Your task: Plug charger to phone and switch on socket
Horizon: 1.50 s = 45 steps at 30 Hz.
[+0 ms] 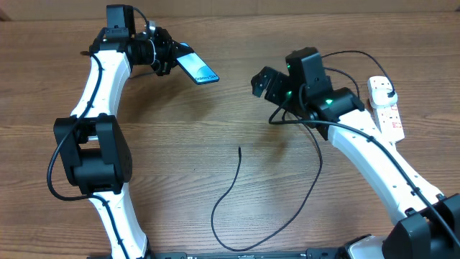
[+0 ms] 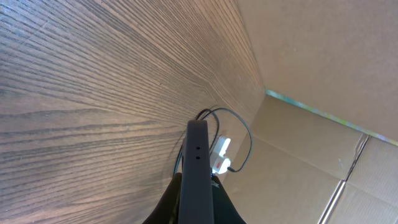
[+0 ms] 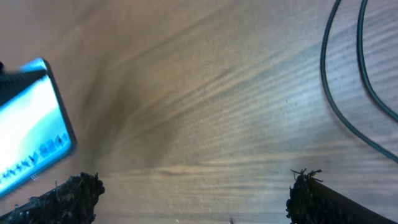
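Over on the left, the left claw (image 1: 171, 60) is pinching the phone (image 1: 199, 70) by one end. The phone sticks out to the right at a tilt with its blue screen lit, and small dark text shows near the free end. From the left wrist view it is seen edge-on, a dark slab (image 2: 198, 177) clamped between the two fingers, with the wooden surface (image 2: 93, 93) stretching away beyond it. Near the middle of the surface (image 1: 180, 165) lies the loose tip of the charger (image 1: 239, 148), well apart from the phone and touched by neither claw. Its thin black cable runs toward the near edge, loops round, and climbs back up under the right arm. The right claw (image 1: 264, 84) hangs to the right of the phone and faces it, jaws spread with nothing between them. Its own camera shows both fingers (image 3: 73, 194) set wide apart, the phone (image 3: 31, 134) glowing at the left and two strands of cable (image 3: 339, 93) at the upper right. Farthest right sits the socket (image 1: 388, 114), a white strip with red markings. A black plug is seated at its far end, and I cannot tell which way the switches stand.
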Tool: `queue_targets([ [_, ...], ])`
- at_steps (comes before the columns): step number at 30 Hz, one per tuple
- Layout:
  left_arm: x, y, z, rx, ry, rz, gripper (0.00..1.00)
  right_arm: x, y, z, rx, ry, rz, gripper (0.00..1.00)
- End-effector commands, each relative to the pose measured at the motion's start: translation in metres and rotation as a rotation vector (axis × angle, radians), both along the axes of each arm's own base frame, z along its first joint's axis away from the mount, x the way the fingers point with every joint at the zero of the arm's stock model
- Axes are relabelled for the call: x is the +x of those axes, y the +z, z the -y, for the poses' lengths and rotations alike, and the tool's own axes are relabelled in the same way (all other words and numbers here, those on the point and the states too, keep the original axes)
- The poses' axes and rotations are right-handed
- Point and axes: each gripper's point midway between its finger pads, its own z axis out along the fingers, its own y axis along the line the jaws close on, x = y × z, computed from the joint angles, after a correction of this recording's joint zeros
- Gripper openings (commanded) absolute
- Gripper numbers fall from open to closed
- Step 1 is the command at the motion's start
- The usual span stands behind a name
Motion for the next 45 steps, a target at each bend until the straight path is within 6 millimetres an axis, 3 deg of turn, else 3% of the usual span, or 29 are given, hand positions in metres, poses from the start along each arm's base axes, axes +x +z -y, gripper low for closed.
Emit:
queue_targets([
  [1,0.004,0.008,-0.002,-0.002,-0.011,0.035,0.04,0.005,0.019,-0.004,-0.025,0.024,0.049,0.99],
  [9,0.005,0.008,-0.004,0.004,-0.004,0.036,0.04,0.0,0.021,0.001,-0.064,0.033,0.01,0.99],
  [20,0.005,0.008,-0.009,0.003,0.005,0.035,0.04,-0.004,-0.033,-0.004,-0.161,0.091,-0.237,0.99],
  [27,0.006,0.008,-0.01,0.004,0.006,0.039,0.04,-0.03,-0.055,-0.021,-0.097,0.159,-0.39,0.99],
  [36,0.006,0.008,-0.01,0.005,0.006,0.039,0.04,-0.063,-0.062,-0.053,-0.152,0.259,-0.427,0.99],
  [45,0.006,0.008,-0.01,0.005,0.006,0.04,0.04,-0.09,-0.1,-0.049,-0.318,0.348,-0.536,0.99],
])
